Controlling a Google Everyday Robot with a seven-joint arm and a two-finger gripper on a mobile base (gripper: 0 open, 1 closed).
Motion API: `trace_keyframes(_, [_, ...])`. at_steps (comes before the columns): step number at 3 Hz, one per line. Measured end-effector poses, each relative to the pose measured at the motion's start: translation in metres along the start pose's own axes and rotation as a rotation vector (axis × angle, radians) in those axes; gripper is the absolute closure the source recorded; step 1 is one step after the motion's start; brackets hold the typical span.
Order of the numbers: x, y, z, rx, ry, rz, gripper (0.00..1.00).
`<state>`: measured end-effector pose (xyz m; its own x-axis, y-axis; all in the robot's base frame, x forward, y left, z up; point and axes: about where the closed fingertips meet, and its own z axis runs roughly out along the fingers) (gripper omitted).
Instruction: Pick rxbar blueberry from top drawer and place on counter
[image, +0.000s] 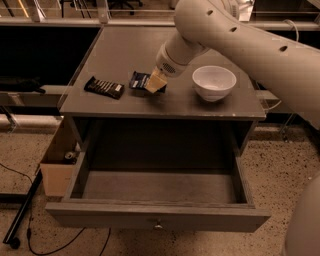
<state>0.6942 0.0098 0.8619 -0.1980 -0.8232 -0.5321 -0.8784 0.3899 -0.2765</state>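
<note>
No brand name can be read anywhere: the rxbar blueberry (138, 80) shows only pale, illegible lines on its dark navy wrapper, and the black-brown bar (104, 87) at its 9 o'clock carries white print too small to make out. The blueberry bar lies flat on the bench (130, 47), near the front edge and roughly mid-width. The gripper (156, 83), a tan tip at the end of the thick cream arm (240, 40), sits at the bar's 3 o'clock end and overlaps it. Whether it is clamped on the wrapper or merely resting over it cannot be told. At 3 o'clock from the gripper stands a white bowl (214, 82), apart from both bars. The bench is a matte grey top with worn pale edges. At 6 o'clock below it the top drawer (100, 216) is pulled fully out, its grey floor bare, with a small metal knob (158, 226) at the middle of its front panel. The floor (280, 175) is speckled terrazzo. At 9 o'clock of the drawer an open cardboard box (56, 175) stands against the cabinet, and a dark cable (60, 245) trails on the floor at 7 o'clock. The arm crosses in from 1 o'clock, hiding the bench's far right corner.
</note>
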Motion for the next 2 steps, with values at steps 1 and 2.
trace_keyframes(1, [0.0000,0.0000,0.0000,0.000,0.000,0.000,0.09])
trace_keyframes(2, [0.0000,0.0001,0.0001,0.000,0.000,0.000,0.00])
